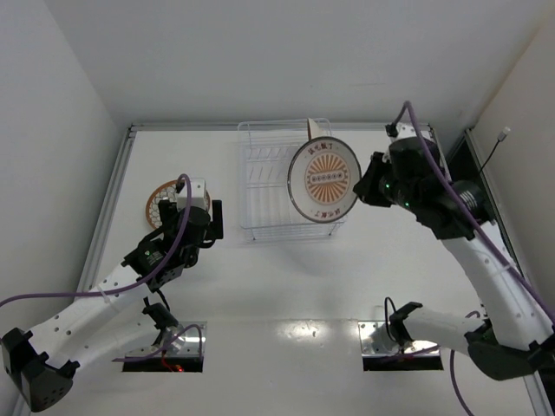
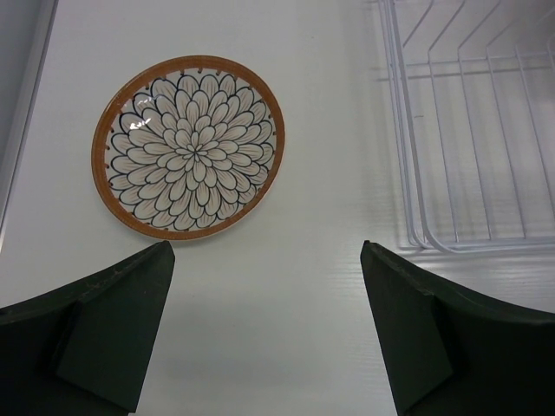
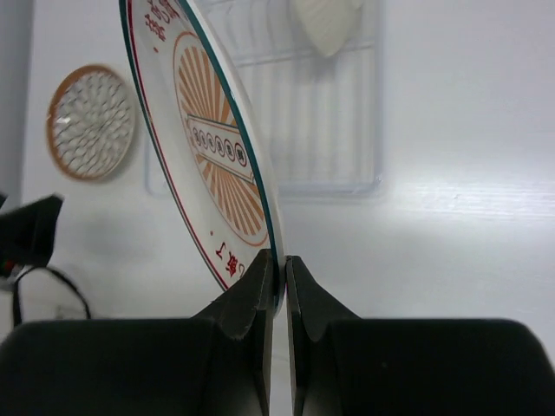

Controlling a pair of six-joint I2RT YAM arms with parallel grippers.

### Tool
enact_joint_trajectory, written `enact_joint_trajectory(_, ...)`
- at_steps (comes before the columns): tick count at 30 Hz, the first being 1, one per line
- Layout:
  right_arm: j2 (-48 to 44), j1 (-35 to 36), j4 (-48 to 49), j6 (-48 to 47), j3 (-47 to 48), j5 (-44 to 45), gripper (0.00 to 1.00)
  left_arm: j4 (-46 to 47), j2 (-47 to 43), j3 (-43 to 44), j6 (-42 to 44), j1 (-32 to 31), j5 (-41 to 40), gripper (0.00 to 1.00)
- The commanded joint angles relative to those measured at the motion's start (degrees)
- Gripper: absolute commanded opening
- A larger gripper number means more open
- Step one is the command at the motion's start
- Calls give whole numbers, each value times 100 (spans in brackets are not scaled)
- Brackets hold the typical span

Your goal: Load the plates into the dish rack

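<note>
- Here, the lettered plate (image 1: pixel 325 182) hangs on edge over the 3 o'clock side of the dish rack (image 1: pixel 269 186), its sunburst face turned toward the overhead camera.
- The right gripper (image 3: pixel 279 276) is clamped on that plate's rim, at the plate's 6 o'clock in the wrist view, with one finger pressed on each face. I judge the rim pinch is chosen to keep the disc upright, the posture it needs to slide between the wire prongs.
- The plate leans rather than standing plumb. It looks to be above the wires and not yet seated in a slot, so it likely needs straightening on the way down.
- Inside the rack, one pale standing plate (image 1: pixel 317 128) sits on edge at the 1 o'clock corner. The other dividers show only bare wire.
- The petal plate (image 2: pixel 188 146) lies flat on the table (image 1: pixel 260 286) at 9 o'clock from the rack and apart from it, so it has not been loaded.
- The left gripper (image 2: pixel 269 325) hovers over bare table at that plate's 5 o'clock in its wrist view, fingers spread wide and holding nothing. It seems placed to wait its turn while the other arm works at the rack.
</note>
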Motion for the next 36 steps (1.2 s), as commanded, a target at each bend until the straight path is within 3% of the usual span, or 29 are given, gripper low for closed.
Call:
enact_joint_trajectory(1,712,83,632,-396,495,1191,0,174,-38,-10,-40,72,-82,87)
enact_joint_trajectory(6,1610,355,1222,-694,716,2491,0,174,-38,-10,-40,72,-30,87)
enact_joint_trajectory(13,2875,873,1591,-984,1717,3985,0,227,15,-10,13,72,23,87)
enact_joint_trajectory(26,5723,1225,1662,-1836,4510,5348,0,227,68,-10,13,72,32,87)
enact_joint_trajectory(36,5989,1287,2952,-3075,4136,6613,0,279,120,-10,66,72,85,87)
